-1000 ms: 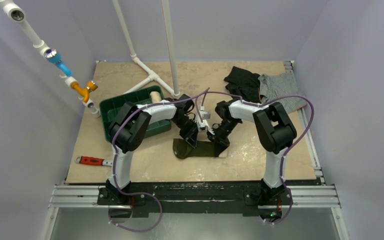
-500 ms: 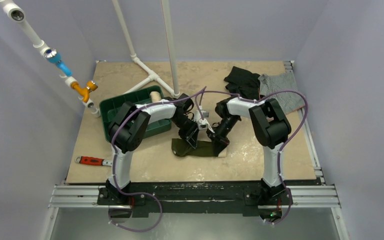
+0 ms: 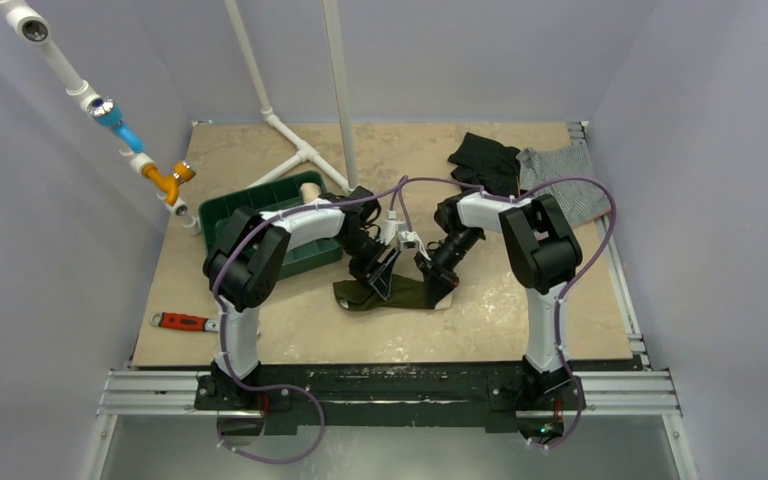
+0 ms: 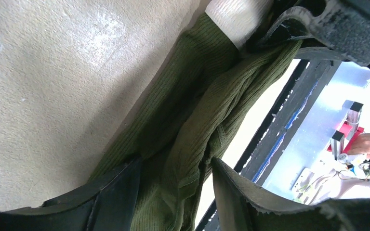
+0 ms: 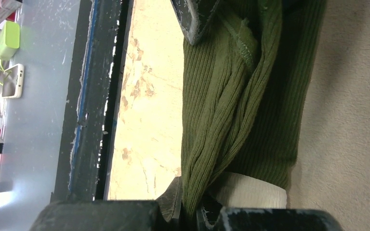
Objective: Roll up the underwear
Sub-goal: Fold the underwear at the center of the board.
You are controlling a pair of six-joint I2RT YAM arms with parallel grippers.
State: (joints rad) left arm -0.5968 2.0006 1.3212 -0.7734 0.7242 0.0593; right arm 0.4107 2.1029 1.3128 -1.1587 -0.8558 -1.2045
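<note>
The underwear [image 3: 392, 294] is a dark olive ribbed cloth, lying bunched lengthwise on the table between both arms. My left gripper [image 3: 384, 277] stands over its left part. In the left wrist view its jaws are apart, with a loose fold of the olive cloth [image 4: 192, 125] running between the fingers [image 4: 113, 192] and not pinched. The cream waistband [image 4: 231, 17] shows at the far end. My right gripper [image 5: 189, 204] is shut on a gathered olive edge of the underwear [image 5: 236, 96], right beside the cream waistband [image 5: 250, 191].
A green bin [image 3: 228, 216] holding a cream roll [image 3: 310, 190] stands left of the arms. A black garment [image 3: 485, 160] and a grey striped garment [image 3: 560, 188] lie at the back right. White pipes [image 3: 305, 152] rise behind. A red-handled wrench [image 3: 185, 321] lies front left.
My left gripper's jaws have opened from shut, letting go of the cloth. The underwear's left end has sagged and spread a little to the left. The right gripper keeps its pinch.
</note>
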